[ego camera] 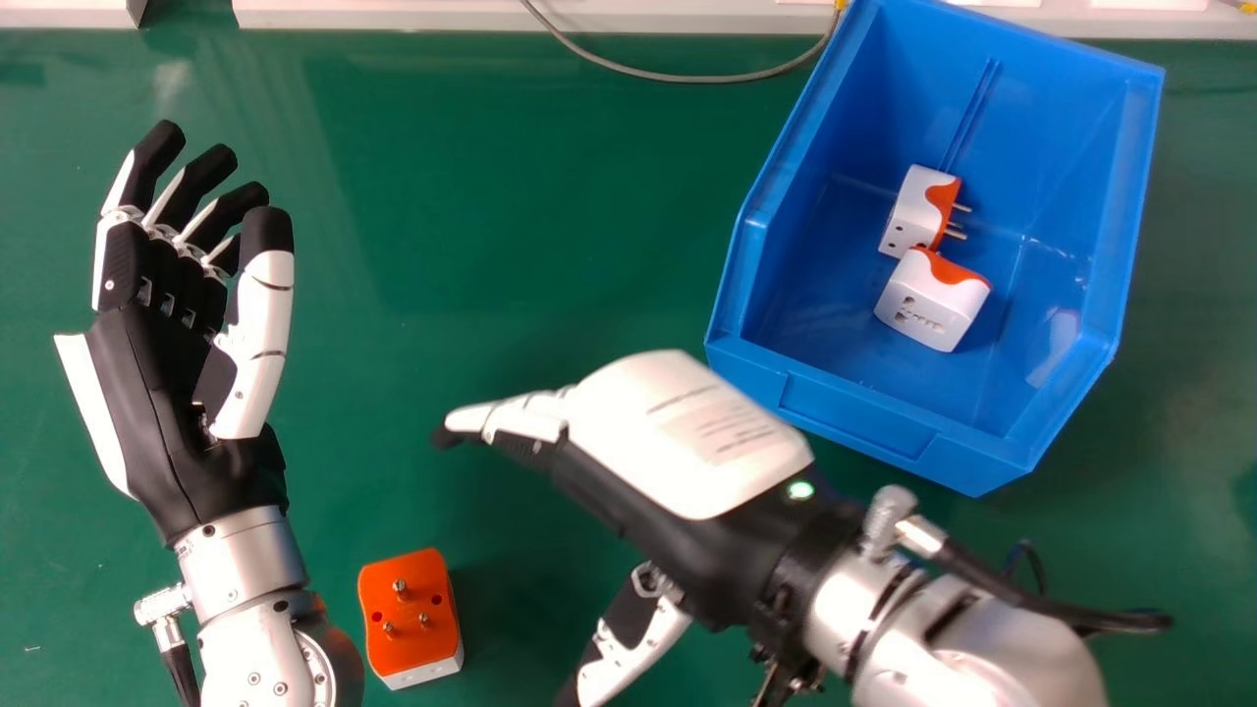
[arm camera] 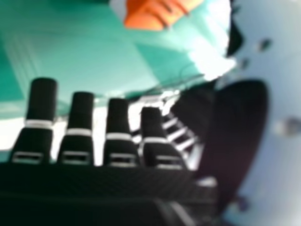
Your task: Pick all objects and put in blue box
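Note:
An orange and white plug adapter [ego camera: 410, 617] lies on the green table near the head view's bottom edge, pins up. Between it and the blue box [ego camera: 854, 417] is my right hand [ego camera: 678, 432], back upward, fingers straight and thumb apart, holding nothing. In the right hand view, the adapter [arm camera: 160, 12] shows beyond my right hand [arm camera: 117, 127]. Two white and orange adapters, one [ego camera: 921, 211] with its pins sideways and another [ego camera: 933, 299] close against it, lie inside the box. My left hand [ego camera: 167, 393] is held open and empty above the table at the left.
A grey cable [ego camera: 678, 79] loops over the table's far side, close to the box's back left corner. White strips [ego camera: 393, 15] run along the far edge. The left forearm [ego camera: 255, 638] lies just left of the loose adapter.

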Robot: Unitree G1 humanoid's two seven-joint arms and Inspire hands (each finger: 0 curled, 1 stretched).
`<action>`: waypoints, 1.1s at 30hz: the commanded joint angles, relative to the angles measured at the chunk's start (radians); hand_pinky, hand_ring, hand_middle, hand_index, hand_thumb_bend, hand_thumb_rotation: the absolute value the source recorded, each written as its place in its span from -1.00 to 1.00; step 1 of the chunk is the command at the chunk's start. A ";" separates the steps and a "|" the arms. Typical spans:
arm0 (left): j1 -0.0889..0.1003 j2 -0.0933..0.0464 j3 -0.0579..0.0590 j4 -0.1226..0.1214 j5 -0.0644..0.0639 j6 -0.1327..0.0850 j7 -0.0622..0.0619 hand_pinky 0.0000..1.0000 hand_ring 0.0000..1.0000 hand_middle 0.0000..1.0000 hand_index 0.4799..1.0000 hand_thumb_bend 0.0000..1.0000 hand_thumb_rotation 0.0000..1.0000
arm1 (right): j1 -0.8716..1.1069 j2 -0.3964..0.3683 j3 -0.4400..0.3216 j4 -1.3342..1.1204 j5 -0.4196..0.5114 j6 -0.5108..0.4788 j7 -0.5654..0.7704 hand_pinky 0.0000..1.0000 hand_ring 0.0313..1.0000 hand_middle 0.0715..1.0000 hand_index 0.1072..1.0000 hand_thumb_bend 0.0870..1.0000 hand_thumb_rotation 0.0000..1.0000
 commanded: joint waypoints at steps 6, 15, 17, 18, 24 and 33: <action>-0.004 0.002 -0.002 -0.032 0.018 -0.013 0.009 0.27 0.40 0.53 0.22 0.24 -0.20 | -0.065 0.028 0.074 0.080 -0.031 -0.007 0.030 0.21 0.58 0.65 0.67 0.67 -0.74; -0.003 0.005 -0.003 -0.040 0.005 -0.001 0.005 0.28 0.40 0.53 0.23 0.26 -0.18 | -0.117 0.050 0.138 0.194 -0.044 -0.079 -0.065 0.22 0.59 0.65 0.68 0.64 -0.70; -0.003 0.005 -0.001 -0.044 0.011 0.001 0.010 0.28 0.40 0.53 0.23 0.27 -0.18 | -0.127 0.054 0.163 0.228 -0.074 -0.107 -0.122 0.21 0.58 0.65 0.67 0.64 -0.68; -0.003 0.005 -0.001 -0.044 0.012 0.002 0.011 0.28 0.40 0.53 0.23 0.28 -0.18 | -0.130 0.056 0.170 0.240 -0.082 -0.115 -0.142 0.20 0.58 0.64 0.66 0.66 -0.68; -0.003 0.010 0.001 -0.040 -0.002 -0.001 0.000 0.28 0.41 0.53 0.23 0.29 -0.19 | -0.168 0.076 0.205 0.285 -0.119 -0.138 -0.171 0.18 0.54 0.60 0.59 0.72 -0.72; -0.004 0.017 0.007 -0.038 -0.004 -0.014 -0.006 0.27 0.40 0.53 0.22 0.29 -0.20 | -0.219 0.101 0.204 0.348 -0.162 -0.126 -0.214 0.19 0.54 0.61 0.56 0.75 -0.80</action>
